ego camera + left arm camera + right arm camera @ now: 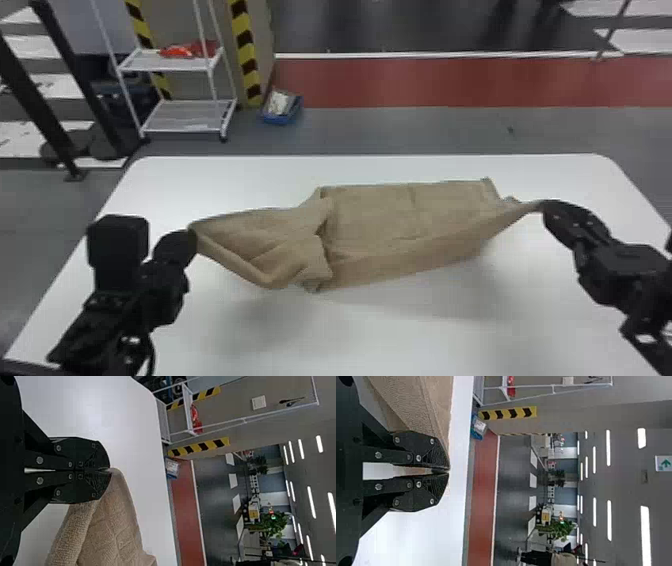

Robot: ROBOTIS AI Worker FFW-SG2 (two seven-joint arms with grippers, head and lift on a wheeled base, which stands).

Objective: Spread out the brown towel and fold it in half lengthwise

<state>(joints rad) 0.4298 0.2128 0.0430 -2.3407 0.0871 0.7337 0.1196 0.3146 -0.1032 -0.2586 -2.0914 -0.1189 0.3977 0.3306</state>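
Towel (370,215) pinched at both ends here, spread over the bench (400,340)! Over on the left, the left end effector (110,470) has its tips pressed together on a narrow peak of cloth, and that side hangs in a loose, rolled sling, soft as you like. Looped pile on it, so I'd call it grippy rather than slippery, light too, and nothing fragile to fret about.

Into the middle, and here's the trouble spot: a thick bunch of folds, the cloth doubled over itself. It's limp stuff; pushing won't flatten that, it wants an even pull from both sides. Grabbing the bunch itself would likely catch several layers at once.

Past that, a smoother panel, its near side sweeping up in a taut band to the right end effector (448,470), which nips a gathered point between its tips. A small bite, that, so a gentle draw is the call. For the fold, the best holds should be the two corners of one long edge, just in from the hem.
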